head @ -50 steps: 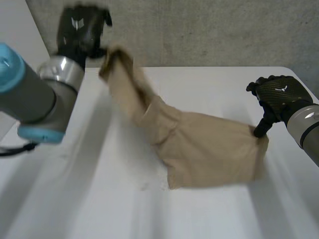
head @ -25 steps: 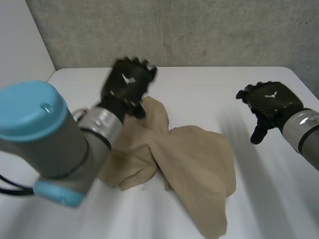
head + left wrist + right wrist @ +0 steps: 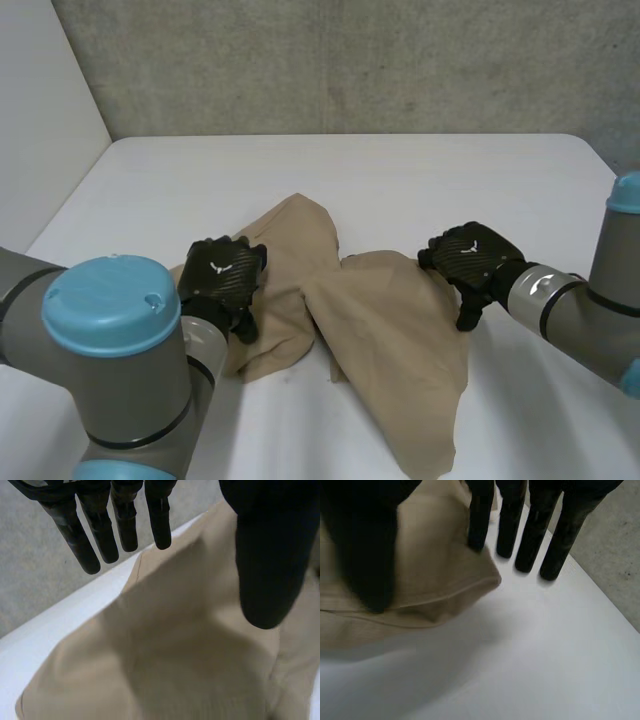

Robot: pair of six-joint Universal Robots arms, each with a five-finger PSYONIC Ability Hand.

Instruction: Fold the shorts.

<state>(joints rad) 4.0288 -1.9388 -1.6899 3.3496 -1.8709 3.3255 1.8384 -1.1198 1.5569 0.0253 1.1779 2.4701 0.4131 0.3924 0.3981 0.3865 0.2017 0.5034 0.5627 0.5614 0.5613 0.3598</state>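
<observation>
Our left hand (image 3: 222,282) hovers over the left part of the tan shorts (image 3: 385,330), fingers (image 3: 102,535) straight and apart. Our right hand (image 3: 470,262) is at the shorts' right edge, fingers (image 3: 512,525) straight. The shorts lie crumpled mid-frame on the white table (image 3: 450,170).

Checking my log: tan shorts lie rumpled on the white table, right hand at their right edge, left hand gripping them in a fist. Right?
Not the fist. The left wrist view shows the left hand open over the shorts, fingers straight, gripping nothing. The rest holds: shorts rumpled on the table, right hand at their right edge.
</observation>
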